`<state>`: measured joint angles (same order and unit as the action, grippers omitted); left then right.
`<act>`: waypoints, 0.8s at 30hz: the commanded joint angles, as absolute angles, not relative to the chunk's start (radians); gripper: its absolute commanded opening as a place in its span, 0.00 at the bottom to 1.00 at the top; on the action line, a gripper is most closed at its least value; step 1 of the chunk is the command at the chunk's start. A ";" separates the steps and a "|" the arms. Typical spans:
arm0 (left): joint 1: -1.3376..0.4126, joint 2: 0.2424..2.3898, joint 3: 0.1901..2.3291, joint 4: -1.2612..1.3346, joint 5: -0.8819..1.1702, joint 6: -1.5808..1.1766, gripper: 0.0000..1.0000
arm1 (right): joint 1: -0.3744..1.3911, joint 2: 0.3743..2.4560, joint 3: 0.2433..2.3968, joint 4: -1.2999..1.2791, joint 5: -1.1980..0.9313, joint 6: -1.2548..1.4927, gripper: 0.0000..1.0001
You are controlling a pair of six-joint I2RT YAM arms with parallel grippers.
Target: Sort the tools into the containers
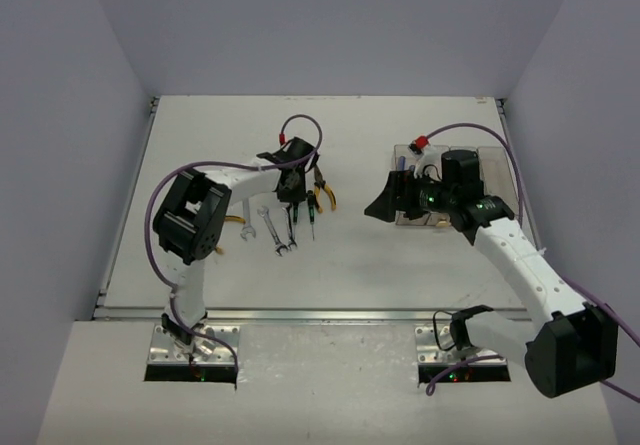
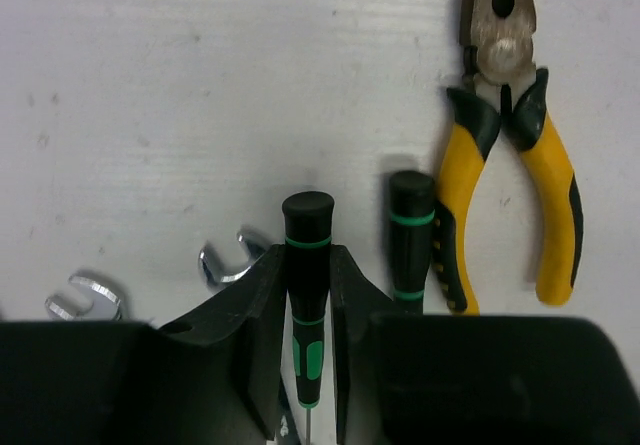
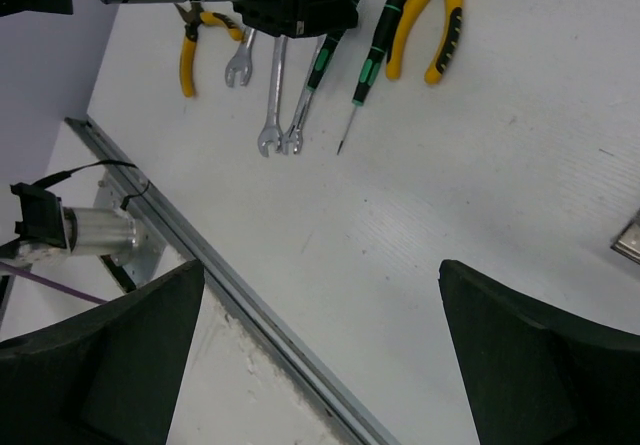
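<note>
Flanking the left gripper [image 2: 307, 265]: second screwdriver [image 2: 411, 205] and yellow pliers [image 2: 505, 50] one side, wrenches [image 2: 228, 260] the other. Jaws pinch green-black screwdriver [image 2: 307, 220] between them; right gripper [image 3: 320, 275] gaping wide.

I see a green-and-black screwdriver [image 2: 307, 215] clasped by its handle between the left gripper's [image 2: 307, 257] fingers. Just right of that gripper lies a second screwdriver [image 2: 411, 235] of the same kind, then yellow-handled pliers [image 2: 552, 195], nose pointing away. Silver wrenches [image 2: 228, 261] lie to its left. The containers [image 1: 497, 165], clear brownish bins, sit just right of the right gripper [image 1: 383, 205], partly hidden.
</note>
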<state>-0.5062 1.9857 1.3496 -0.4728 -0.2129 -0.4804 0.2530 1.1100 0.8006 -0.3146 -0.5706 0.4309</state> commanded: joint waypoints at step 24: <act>-0.731 1.416 1.103 -0.107 -0.033 -0.874 0.74 | 0.462 1.367 0.789 0.216 -0.501 0.688 0.00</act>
